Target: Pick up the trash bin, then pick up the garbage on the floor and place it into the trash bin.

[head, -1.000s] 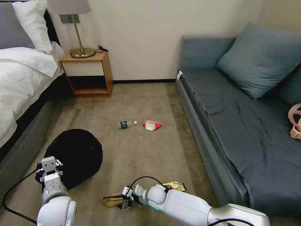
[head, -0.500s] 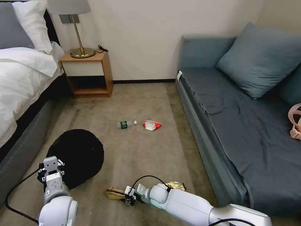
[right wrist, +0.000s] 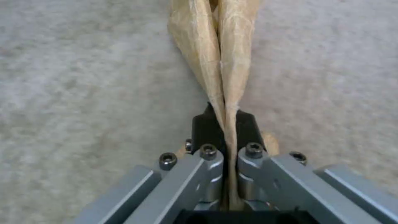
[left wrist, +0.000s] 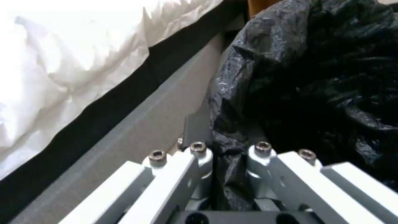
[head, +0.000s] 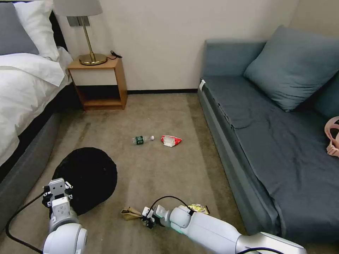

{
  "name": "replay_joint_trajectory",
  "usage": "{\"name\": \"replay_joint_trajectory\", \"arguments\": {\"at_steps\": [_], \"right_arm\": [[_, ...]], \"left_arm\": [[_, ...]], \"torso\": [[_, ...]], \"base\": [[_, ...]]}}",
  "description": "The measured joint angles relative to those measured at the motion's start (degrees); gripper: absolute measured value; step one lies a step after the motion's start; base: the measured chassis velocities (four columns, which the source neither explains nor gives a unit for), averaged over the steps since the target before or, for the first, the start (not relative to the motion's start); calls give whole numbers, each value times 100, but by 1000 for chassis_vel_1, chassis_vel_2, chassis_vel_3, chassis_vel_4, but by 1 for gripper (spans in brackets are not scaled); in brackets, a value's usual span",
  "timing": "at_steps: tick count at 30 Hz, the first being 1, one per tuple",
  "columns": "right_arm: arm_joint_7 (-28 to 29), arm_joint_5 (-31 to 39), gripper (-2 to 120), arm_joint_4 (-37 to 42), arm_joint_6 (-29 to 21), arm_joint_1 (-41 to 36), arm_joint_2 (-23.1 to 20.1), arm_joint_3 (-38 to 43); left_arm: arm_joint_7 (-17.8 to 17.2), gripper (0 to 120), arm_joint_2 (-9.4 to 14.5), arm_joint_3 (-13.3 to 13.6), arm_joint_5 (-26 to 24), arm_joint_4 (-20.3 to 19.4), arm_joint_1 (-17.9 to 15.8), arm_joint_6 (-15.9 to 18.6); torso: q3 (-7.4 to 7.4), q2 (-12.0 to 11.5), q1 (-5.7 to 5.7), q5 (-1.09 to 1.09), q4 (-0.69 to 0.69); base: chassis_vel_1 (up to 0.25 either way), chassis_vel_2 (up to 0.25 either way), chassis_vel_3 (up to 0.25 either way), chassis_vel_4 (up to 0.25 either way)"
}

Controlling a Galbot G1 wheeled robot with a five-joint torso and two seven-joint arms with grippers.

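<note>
Trash bin point(head: 88, 178) wrapped in its wrinkly black bag sits low at the robot's left beside the bed frame point(head: 21, 173), with the left gripper point(left wrist: 226, 146) clamped on a fold of the bag at the rim. That pinch is thin plastic, so I judge the bin should be kept steady and its mouth open.

The right gripper point(right wrist: 226, 124) is closed on the flattened end of the brown paper bag point(head: 130, 214), low over the carpet point(head: 169, 169). Best carried across level and released only above the bin's opening.

The gold-brown snack wrapper point(head: 198, 209) lies just beside the right arm; the clear bottle point(head: 142, 139) and red-white snack bag point(head: 171, 140) lie farther off, near each other. Its green label cannot be read.
</note>
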Motion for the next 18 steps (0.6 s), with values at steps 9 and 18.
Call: {"name": "replay_joint_trajectory", "arguments": {"at_steps": [9,18], "right_arm": [[9,-231,0,-87,48,-1,19,791],[81,-136,0,10,48,521,319,2430]], "left_arm": [[7,4,53,-30,-29,12,93,-84],[19,4,290,-79,-87,-30,131,-145]], "torso": [[0,0,0,0,0],[0,0,0,0,0]], "base": [[0,0,0,0],[0,0,0,0]]}}
